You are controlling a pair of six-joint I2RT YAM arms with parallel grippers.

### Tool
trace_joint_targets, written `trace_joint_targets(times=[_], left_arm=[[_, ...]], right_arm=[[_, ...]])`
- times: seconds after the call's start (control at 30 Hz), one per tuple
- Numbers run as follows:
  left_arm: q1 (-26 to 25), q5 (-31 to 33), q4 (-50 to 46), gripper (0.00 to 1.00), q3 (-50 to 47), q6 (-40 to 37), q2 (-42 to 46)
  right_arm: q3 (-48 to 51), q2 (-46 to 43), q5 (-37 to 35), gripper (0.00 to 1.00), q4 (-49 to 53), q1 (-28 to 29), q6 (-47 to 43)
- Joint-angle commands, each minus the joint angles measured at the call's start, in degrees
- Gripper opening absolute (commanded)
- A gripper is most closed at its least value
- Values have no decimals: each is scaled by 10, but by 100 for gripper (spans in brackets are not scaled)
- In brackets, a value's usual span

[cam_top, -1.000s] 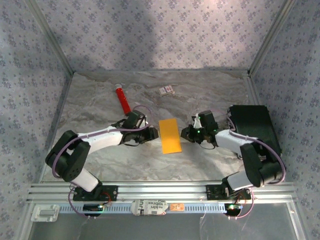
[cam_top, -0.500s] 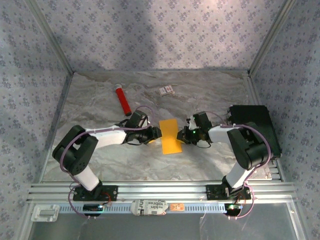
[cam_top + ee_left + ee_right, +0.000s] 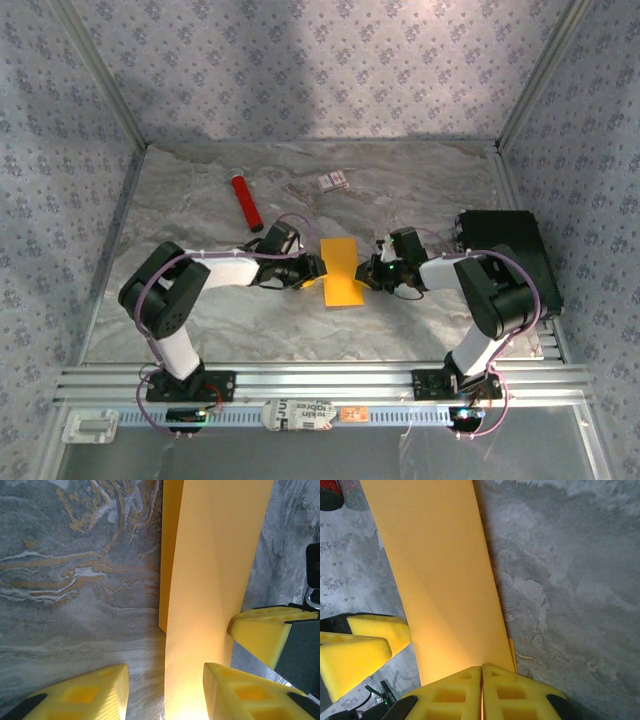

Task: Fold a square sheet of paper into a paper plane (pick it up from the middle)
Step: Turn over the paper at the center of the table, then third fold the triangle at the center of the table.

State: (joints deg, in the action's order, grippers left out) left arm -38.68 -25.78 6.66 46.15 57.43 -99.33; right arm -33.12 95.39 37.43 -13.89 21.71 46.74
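Right pincer (image 3: pixel 481 675) clenched on paper (image 3: pixel 342 272), 3 o'clock edge; left pincer (image 3: pixel 166 680) released, straddling 9 o'clock edge. Risk: uneven pull skews the fold.

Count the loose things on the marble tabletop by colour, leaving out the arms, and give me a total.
Orange-yellow: 1, the folded paper
Red: 1, the tube
White: 1, the small card
Black: 1, the box
Total: 4
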Motion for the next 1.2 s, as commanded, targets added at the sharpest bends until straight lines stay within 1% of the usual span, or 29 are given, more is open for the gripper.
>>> trace_joint_targets(times=[0.0,0.37,0.43,0.97,1.1,1.17], left_arm=[[-3,-18,21,39,18,8,-12],[-3,-28,38,35,19,17,-34],[-3,-34,45,32,20,20,-39],[-3,-44,78,22,17,41,-53],[-3,-43,79,17,15,42,-50],[-2,-41,80,12,12,43,-46]], right_arm=[[20,17,-44,10,46,-1,6],[19,17,-46,10,52,-2,5],[18,18,-45,10,53,-2,3],[17,16,-40,10,48,-3,5],[16,14,-36,11,44,-3,5],[19,12,-28,12,29,-2,6]])
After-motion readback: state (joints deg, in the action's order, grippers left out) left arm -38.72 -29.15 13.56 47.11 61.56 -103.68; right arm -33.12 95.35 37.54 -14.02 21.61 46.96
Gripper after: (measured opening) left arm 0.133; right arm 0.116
